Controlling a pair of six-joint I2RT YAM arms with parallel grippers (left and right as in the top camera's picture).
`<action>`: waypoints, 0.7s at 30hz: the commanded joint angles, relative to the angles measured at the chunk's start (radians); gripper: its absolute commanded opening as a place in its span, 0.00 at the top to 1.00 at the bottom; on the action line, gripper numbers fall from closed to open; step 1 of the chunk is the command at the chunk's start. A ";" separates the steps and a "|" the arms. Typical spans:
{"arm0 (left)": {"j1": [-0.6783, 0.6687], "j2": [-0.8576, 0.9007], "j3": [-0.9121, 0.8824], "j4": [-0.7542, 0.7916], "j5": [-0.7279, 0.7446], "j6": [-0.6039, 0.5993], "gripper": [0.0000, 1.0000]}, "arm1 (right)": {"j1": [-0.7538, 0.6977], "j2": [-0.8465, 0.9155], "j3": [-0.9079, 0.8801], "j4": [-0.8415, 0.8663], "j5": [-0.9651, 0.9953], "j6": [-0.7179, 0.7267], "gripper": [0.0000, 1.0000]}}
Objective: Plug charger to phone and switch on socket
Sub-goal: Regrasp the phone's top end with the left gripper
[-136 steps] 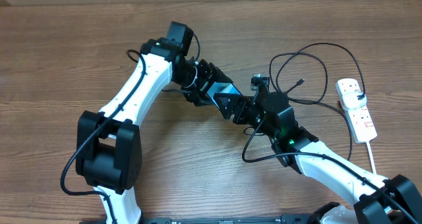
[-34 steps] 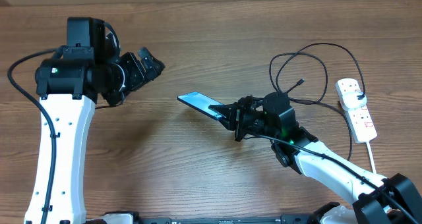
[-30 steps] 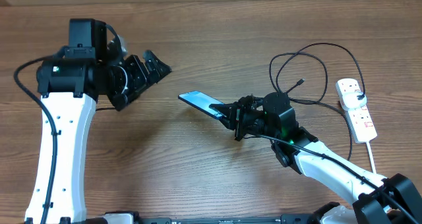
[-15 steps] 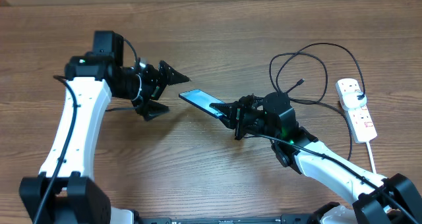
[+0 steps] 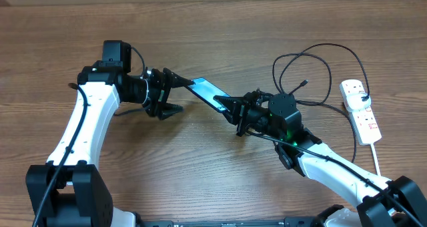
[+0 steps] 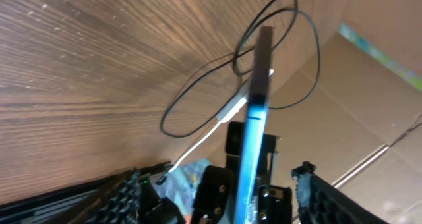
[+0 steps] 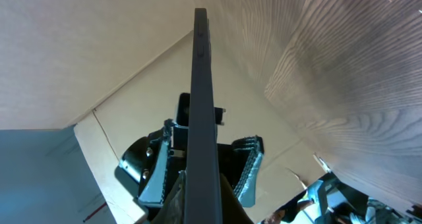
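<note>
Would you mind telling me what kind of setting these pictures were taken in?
Most likely a robotics lab workbench, not a home. A white left arm and right arm share a wood-grain table. Cardboard shows around it in the wrist views. A phone and power strip look like props.

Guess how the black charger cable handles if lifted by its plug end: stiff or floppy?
Probably floppy: the charger cable lies in loose overlapping loops on the table, so it would likely sag and trail. Looks thin, so probably light. Its small plug may twist when lifted.
</note>
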 commanded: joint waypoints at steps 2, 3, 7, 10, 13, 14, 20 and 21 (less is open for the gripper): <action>-0.042 0.007 -0.002 0.039 0.026 -0.080 0.36 | 0.027 -0.004 0.013 0.023 0.029 0.114 0.96; -0.051 0.007 -0.002 0.049 0.025 -0.090 0.36 | 0.032 -0.004 0.013 0.026 0.032 0.126 0.96; -0.079 0.007 -0.002 0.084 0.024 -0.110 0.37 | 0.051 -0.004 0.014 0.050 0.054 0.128 0.96; -0.086 0.007 -0.002 0.086 0.022 -0.113 0.37 | 0.057 -0.004 0.014 0.068 0.055 0.128 0.96; -0.089 0.006 -0.002 0.086 0.020 -0.113 0.41 | 0.057 -0.004 0.014 0.083 0.054 0.128 0.96; -0.089 0.007 -0.002 0.085 0.021 -0.113 0.44 | 0.057 -0.004 0.014 0.088 0.054 0.129 0.96; -0.090 0.006 -0.002 0.086 0.021 -0.113 0.57 | 0.079 -0.004 0.014 0.101 0.062 0.139 0.96; -0.090 0.006 -0.002 0.086 0.020 -0.113 0.59 | 0.083 -0.004 0.014 0.101 0.065 0.139 0.96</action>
